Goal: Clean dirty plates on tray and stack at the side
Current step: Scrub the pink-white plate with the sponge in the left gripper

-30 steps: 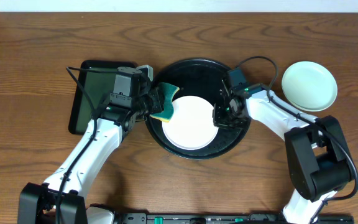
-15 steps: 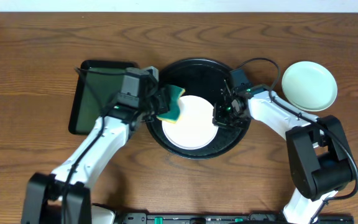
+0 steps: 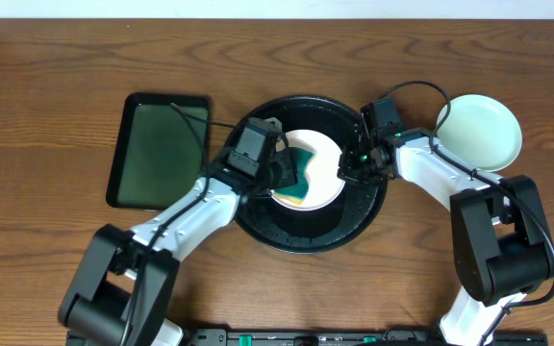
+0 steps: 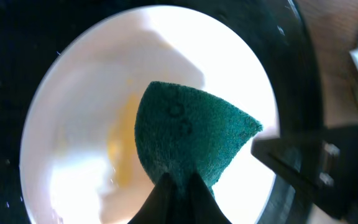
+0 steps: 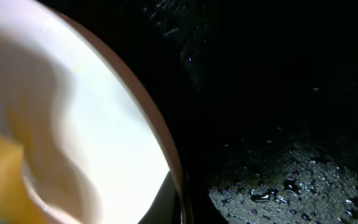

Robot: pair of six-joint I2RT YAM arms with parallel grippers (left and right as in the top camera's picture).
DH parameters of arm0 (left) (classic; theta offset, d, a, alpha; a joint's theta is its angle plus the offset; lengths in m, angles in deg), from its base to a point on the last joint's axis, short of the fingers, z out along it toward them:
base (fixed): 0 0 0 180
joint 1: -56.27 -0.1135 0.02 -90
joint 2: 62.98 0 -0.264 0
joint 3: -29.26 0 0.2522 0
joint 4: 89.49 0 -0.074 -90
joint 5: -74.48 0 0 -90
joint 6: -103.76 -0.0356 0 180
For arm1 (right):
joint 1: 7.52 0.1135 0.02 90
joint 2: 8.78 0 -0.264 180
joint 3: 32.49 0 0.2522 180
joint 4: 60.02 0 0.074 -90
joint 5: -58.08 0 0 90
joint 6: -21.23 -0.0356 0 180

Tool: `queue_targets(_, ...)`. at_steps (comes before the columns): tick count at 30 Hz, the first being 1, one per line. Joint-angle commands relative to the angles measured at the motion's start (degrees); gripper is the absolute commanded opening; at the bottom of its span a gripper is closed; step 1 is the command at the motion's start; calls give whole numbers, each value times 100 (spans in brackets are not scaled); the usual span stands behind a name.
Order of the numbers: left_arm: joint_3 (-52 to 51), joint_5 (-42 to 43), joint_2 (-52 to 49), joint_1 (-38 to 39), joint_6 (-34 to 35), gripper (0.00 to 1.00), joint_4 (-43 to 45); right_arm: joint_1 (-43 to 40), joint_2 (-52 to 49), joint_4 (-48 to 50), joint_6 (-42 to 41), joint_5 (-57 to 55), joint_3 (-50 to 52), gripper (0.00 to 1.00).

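A white plate (image 3: 323,161) stands tilted over the round black tray (image 3: 308,226). My right gripper (image 3: 352,168) is shut on the plate's right rim (image 5: 166,155). My left gripper (image 3: 289,176) is shut on a green and yellow sponge (image 3: 302,178) and holds it just above the plate's face. In the left wrist view the sponge (image 4: 191,134) covers the plate's (image 4: 86,93) middle, with a yellowish smear beside it. A pale mint plate (image 3: 479,132) lies on the wood at the right. A third plate is not in view.
A rectangular black tray with a dark green inside (image 3: 159,149) lies left of the round tray. The round tray's surface is wet with droplets (image 5: 278,186). Brown wood-grain tabletop (image 3: 46,125) surrounds everything.
The white plate has been tipped up and shifted toward the tray's back right by my right gripper. My left gripper has moved right with the sponge over the plate's face.
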Motion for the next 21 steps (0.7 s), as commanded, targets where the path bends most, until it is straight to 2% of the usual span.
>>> queue_targets(1,39,-621,-225,186,275,7,308,24,-173,-83,146,-483,76,2)
queue_targets(7,39,-629,-745,439,275,7,1309,199,-173,-2,144,-522,76,2)
queue_targets(11,39,-1069,-1071,442,271,8,1414,219,-173,-42,184,-568,79,2)
queue_targets(15,39,-2035,-1222,437,-83,7,1032,219,-173,-61,260,-568,79,1)
queue_targets(21,42,-4105,-1172,437,-367,7,507,219,-173,-68,275,-592,79,2)
